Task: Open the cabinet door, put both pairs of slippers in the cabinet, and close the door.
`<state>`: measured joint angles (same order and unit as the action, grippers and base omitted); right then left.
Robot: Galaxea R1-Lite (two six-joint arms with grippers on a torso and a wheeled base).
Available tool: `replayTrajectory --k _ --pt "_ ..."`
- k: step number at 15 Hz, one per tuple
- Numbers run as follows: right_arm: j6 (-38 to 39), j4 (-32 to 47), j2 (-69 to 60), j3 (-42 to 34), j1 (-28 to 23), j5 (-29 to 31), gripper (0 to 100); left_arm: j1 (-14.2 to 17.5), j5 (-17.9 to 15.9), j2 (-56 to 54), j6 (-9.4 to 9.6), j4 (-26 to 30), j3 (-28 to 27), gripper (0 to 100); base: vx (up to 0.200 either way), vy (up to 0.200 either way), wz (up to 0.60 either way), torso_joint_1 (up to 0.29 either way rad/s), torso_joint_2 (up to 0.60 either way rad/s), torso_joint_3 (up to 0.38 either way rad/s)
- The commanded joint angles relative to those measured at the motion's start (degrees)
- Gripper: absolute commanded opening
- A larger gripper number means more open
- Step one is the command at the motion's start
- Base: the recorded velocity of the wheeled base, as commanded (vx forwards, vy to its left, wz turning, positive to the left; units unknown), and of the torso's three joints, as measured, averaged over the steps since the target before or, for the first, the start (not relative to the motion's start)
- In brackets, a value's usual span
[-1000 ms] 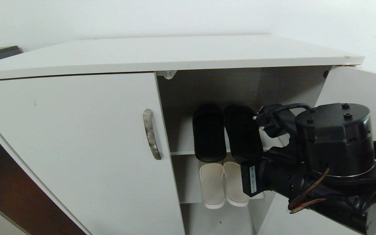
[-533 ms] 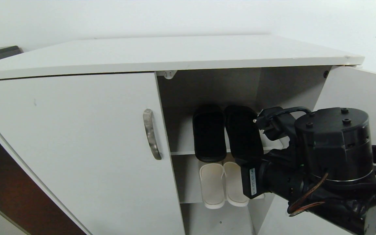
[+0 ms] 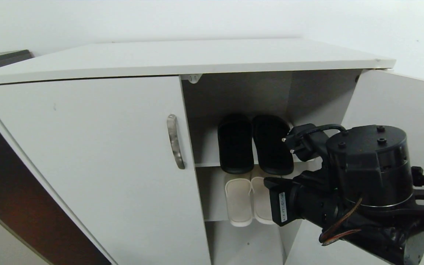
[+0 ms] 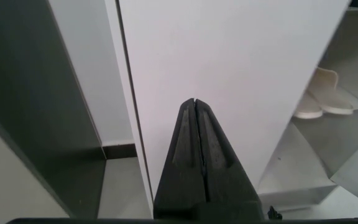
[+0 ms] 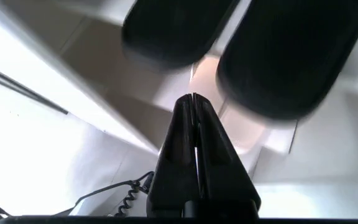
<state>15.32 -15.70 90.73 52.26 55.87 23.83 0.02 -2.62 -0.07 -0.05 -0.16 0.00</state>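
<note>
in the head view, a white cabinet is seen across the middle of the frame. its closed door fills the left half, and a metal handle is fixed near that door's right edge. the open door is swung out at the right edge of the frame. in the opened compartment at centre, the black slippers are laid side by side on the upper shelf, their near ends overhanging its front edge. the white slippers are laid side by side on the lower shelf, directly under them. the right arm is seen at the lower right, just in front of the compartment, and part of one white slipper is covered by it.

in the left wrist view, the left gripper is seen with its jaws clenched together and nothing between them, pointed at the closed door. the white slippers are seen beyond that door's edge.

in the right wrist view, the right gripper is likewise seen clenched and empty, pointed at the near ends of the black slippers and apart from them.
</note>
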Motion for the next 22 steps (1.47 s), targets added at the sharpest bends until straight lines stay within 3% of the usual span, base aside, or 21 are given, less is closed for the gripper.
replayTrajectory --k 1,17,22 --pt "0.0 0.1 0.3 -0.1 -0.1 0.0 0 0.0 0.0 0.1 -0.04 0.0 0.0 0 -0.2 0.0 0.0 -0.002 0.01 0.007" --pt "-0.4 -1.3 0.1 -2.7 -0.8 0.2 0 0.1 0.0 0.1 0.05 0.0 0.0 0 -0.2 0.0 0.0 0.002 0.0 0.002" --pt "-2.4 -5.3 0.4 -5.3 -1.9 0.2 0 0.1 0.1 0.1 0.05 0.0 0.0 0 0.0 0.0 0.0 0.0 0.0 0.0"
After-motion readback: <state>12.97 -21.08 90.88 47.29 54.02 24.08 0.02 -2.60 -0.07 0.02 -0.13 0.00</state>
